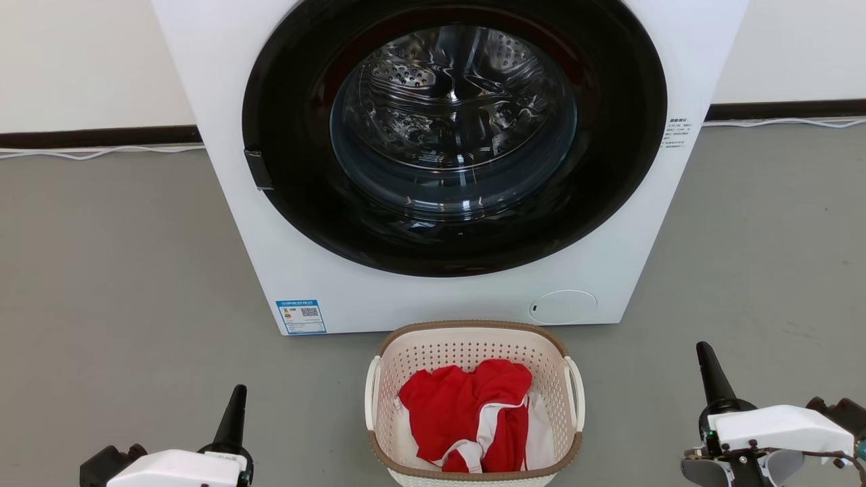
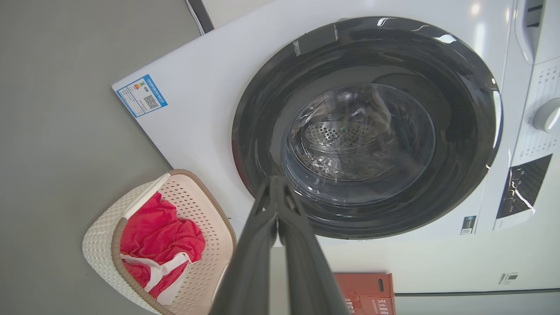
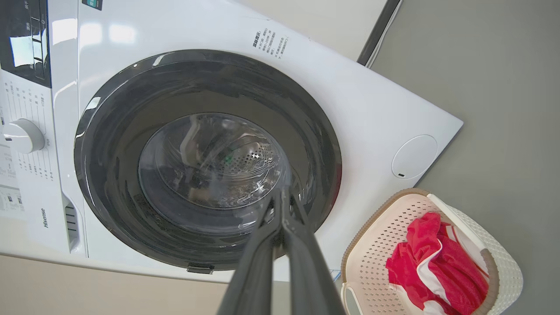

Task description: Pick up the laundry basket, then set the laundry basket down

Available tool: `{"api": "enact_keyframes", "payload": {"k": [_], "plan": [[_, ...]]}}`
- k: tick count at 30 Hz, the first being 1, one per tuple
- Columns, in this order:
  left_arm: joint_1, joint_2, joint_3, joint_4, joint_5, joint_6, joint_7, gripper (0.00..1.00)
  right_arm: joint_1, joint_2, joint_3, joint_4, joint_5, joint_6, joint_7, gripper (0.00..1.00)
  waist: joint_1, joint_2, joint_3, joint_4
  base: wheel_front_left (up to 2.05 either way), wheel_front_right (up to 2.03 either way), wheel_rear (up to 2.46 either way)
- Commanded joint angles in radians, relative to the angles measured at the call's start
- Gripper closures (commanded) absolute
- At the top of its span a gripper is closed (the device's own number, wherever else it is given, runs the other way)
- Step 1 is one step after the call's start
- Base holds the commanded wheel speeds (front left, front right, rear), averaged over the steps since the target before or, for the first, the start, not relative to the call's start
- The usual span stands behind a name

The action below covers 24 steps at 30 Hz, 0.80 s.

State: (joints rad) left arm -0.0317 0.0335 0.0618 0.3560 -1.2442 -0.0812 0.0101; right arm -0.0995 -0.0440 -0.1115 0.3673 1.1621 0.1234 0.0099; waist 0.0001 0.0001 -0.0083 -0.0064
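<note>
Though empty, both grippers (image 1: 238, 392) (image 1: 703, 350) fully closed.

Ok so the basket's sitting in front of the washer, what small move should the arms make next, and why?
Probably open both jaws and bring the left gripper and right gripper inward toward the side handles. The laundry basket sits on the floor between them, untouched, and both jaws are shut, well out to either side of it.
</note>
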Motion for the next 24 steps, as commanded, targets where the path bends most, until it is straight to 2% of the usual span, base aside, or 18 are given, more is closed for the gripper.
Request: {"api": "enact_keyframes", "payload": {"k": [1,24], "plan": [[-0.059,0.012,0.027,-0.037,-0.035,-0.014,0.01,1.0,-0.015,-0.005,0.012,-0.04,0.043,0.006,0.013,1.0,0.0,-0.0001,0.001,0.0,0.0,0.0,0.0],[-0.071,0.015,0.044,-0.088,-0.264,-0.039,0.075,1.0,-0.01,-0.006,0.002,-0.097,0.324,0.007,0.076,1.0,0.0,-0.0001,0.008,0.005,0.0,0.0,0.0]]}}
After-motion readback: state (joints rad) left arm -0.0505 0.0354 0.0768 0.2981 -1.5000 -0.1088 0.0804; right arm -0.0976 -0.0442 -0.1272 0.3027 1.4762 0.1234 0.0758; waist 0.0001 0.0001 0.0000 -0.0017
